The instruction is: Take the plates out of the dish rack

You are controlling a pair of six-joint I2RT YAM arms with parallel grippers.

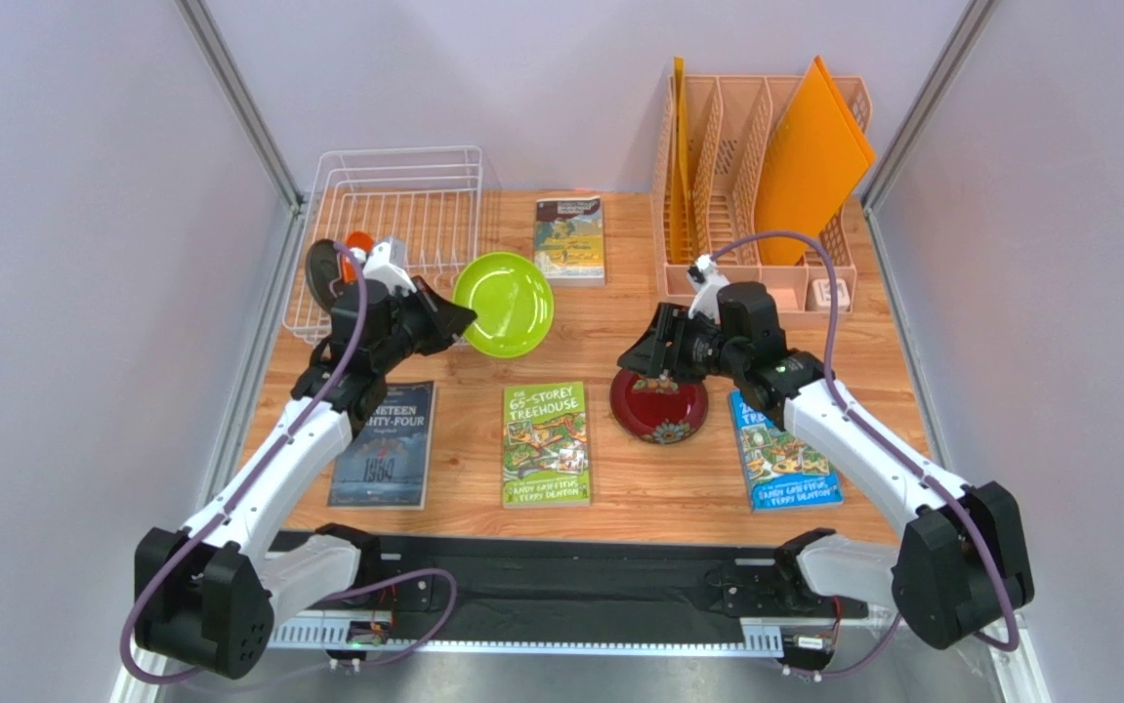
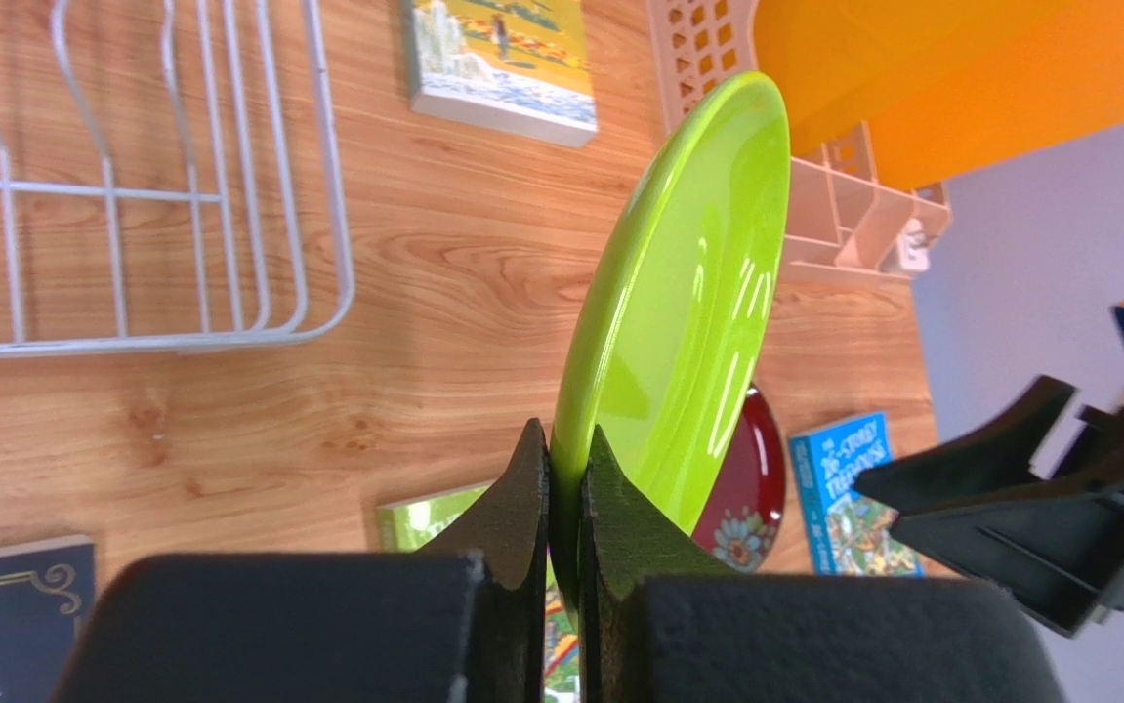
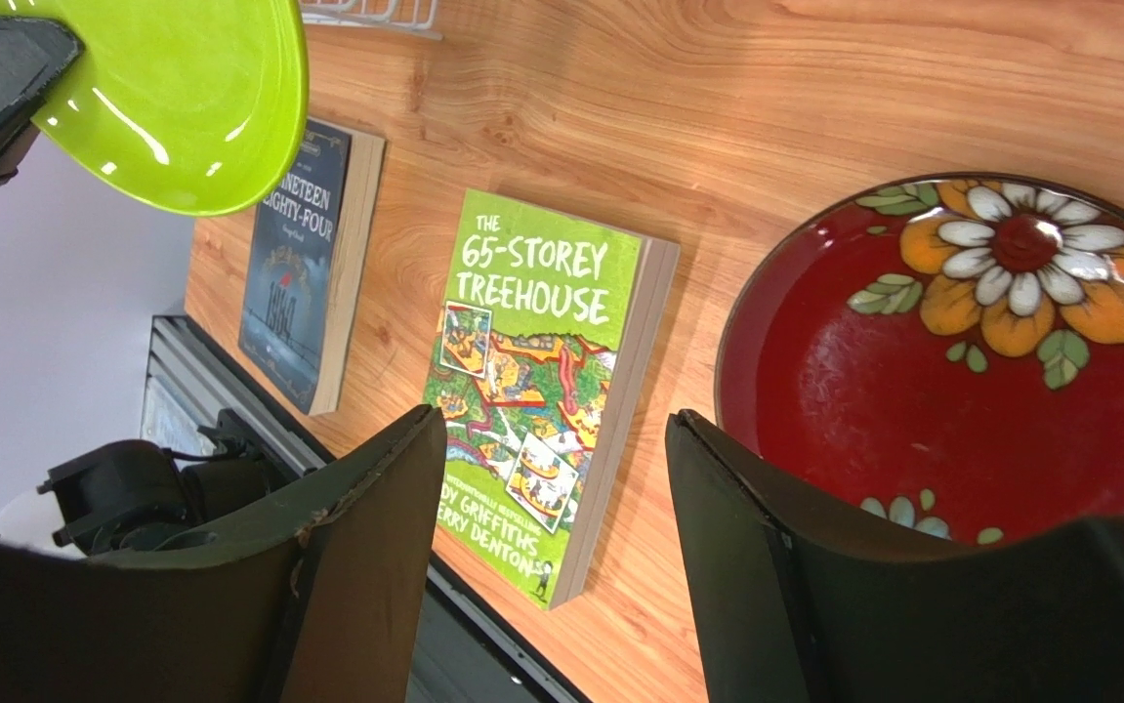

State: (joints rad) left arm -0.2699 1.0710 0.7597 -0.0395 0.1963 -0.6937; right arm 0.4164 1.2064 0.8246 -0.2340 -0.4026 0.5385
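Left gripper (image 2: 568, 457): clenched on the green plate (image 2: 685, 279) at its rim.
Right gripper (image 3: 553, 454): released, jaws spread wide near the red plate (image 3: 964, 381).

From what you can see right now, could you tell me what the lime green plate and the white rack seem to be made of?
Lime green round plate: glossy, sharp highlights; glazed ceramic or hard plastic, unclear which. White wire dish rack: thin bent rods, probably coated metal.
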